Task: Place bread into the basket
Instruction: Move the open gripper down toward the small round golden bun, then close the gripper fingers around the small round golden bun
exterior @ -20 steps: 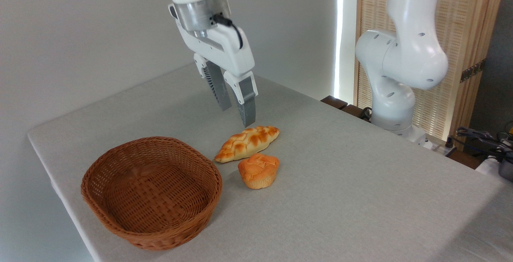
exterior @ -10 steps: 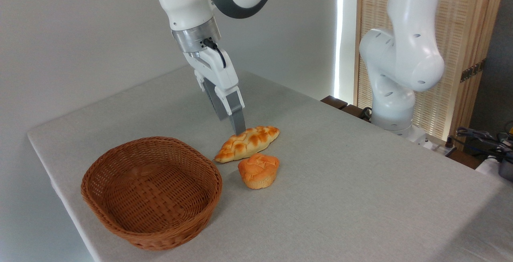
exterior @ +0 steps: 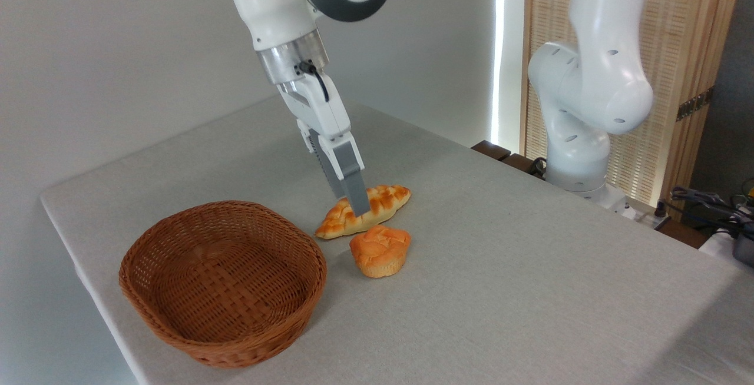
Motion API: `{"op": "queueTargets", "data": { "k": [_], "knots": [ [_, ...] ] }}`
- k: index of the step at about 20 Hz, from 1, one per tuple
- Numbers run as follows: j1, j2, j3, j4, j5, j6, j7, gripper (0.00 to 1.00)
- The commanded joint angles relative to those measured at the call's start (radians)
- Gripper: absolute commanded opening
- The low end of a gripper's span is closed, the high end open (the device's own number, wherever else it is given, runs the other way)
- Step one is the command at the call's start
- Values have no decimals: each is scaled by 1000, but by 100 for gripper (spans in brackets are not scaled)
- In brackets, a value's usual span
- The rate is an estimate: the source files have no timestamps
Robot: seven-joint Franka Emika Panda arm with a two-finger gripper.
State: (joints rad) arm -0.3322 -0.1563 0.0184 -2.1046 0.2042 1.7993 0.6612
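The shallow brown woven wicker basket (exterior: 222, 282) sits nearest, the small orange-golden lumpy bun (exterior: 380, 250) just right on the grey table (exterior: 530, 291). Behind, the grey-fingered gripper (exterior: 355, 207) overlaps the braided toasted loaf (exterior: 383, 203) (finger spread unclear).

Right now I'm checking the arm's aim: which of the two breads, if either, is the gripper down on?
Neither yet: the gripper is still in the air, and only overlaps the long braided loaf's middle in view. The round muffin-like bun sits nearer the camera, untouched.
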Motion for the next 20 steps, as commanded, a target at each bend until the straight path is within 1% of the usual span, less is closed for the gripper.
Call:
{"op": "queueTargets", "data": {
  "k": [1, 4, 7, 9, 10, 12, 20],
  "knots": [
    [5, -6, 11, -74, 18, 107, 14, 100],
    [10, -3, 15, -87, 34, 138, 14, 100],
    [10, 3, 29, -116, 64, 169, 14, 100],
    [10, 6, 32, -130, 98, 190, 14, 100],
    [10, 6, 44, -135, 119, 196, 14, 100],
    [10, 9, 55, -140, 126, 196, 14, 100],
    [10, 12, 58, -164, 127, 193, 8, 100]
  ]
}}
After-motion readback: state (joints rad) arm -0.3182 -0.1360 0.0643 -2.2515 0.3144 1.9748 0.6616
